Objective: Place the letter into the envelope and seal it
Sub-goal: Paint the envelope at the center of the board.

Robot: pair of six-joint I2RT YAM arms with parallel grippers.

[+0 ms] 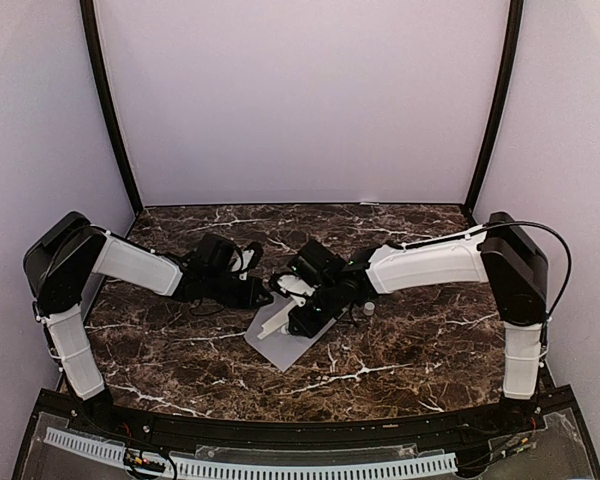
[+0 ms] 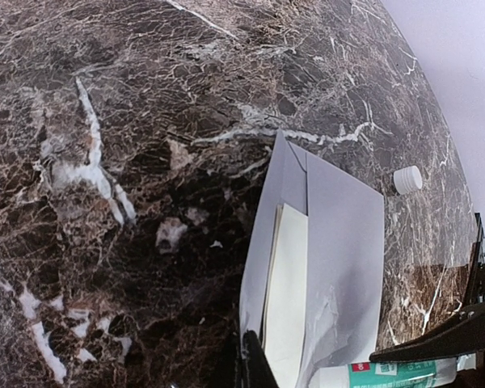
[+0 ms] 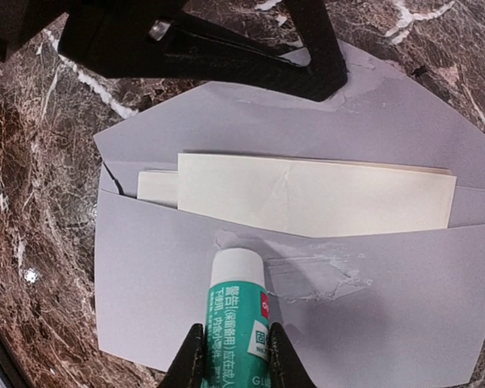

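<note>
The pale grey-lavender envelope (image 3: 170, 315) lies flat on the marble with its flap (image 3: 404, 121) open. The cream letter (image 3: 307, 194) sits tucked in its pocket, its upper half showing. My right gripper (image 3: 236, 356) is shut on a green glue stick (image 3: 238, 311), whose white tip touches the envelope front just below the pocket edge. A shiny glue smear (image 3: 323, 279) runs to the right of the tip. My left gripper (image 2: 255, 360) is shut, its tip resting on the flap's edge (image 3: 339, 89). From above, both grippers meet over the envelope (image 1: 280, 340).
The glue stick's white cap (image 2: 407, 179) stands on the marble beside the envelope's far side, also in the top view as the cap (image 1: 369, 309). Dark veined marble table (image 1: 180, 350) surrounds the envelope; lavender walls enclose the back and sides.
</note>
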